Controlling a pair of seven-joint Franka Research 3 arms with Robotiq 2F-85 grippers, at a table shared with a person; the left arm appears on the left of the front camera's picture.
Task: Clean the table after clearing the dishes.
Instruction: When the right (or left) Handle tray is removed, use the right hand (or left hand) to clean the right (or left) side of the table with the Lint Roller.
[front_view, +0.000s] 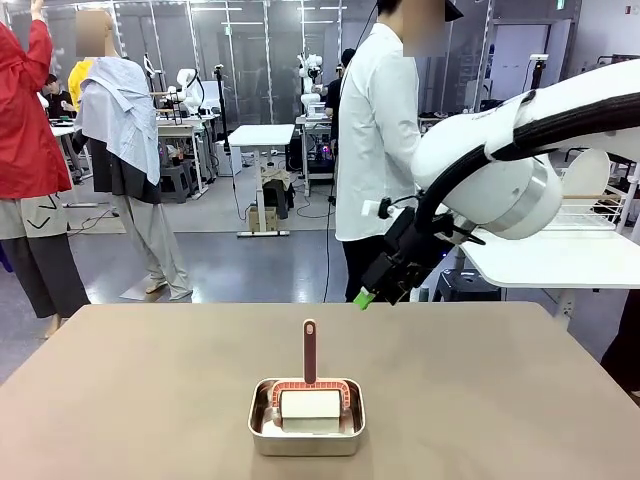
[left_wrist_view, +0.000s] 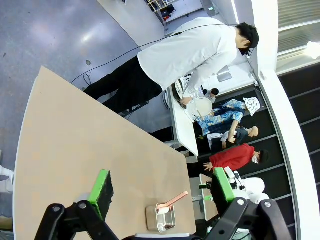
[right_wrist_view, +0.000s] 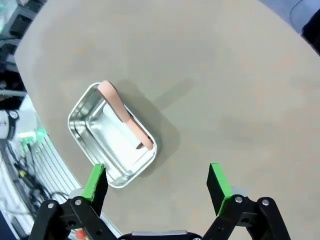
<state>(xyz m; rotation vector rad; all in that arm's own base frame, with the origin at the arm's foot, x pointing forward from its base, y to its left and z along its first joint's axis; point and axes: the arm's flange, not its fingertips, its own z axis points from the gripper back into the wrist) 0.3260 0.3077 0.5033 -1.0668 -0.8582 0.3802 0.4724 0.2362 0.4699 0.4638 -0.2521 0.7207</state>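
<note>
Small rectangular steel pan (front_view: 305, 441), shiny, rounded corners. In it is a white block scrubber (front_view: 309, 406) with a salmon-pink handle (front_view: 309, 350) standing upright. It sits on the table (front_view: 150, 390), a smooth matte beige-brown top. Right gripper (right_wrist_view: 156, 182): green pads spread apart, empty, pan below it and offset toward one finger. Left gripper (left_wrist_view: 162, 186): fingers apart, empty, high over the table, pan framed between them. Round white plate (left_wrist_view: 199, 107) is well away from both, at the person's (left_wrist_view: 185, 55) hands over the white side table (left_wrist_view: 180, 125).
</note>
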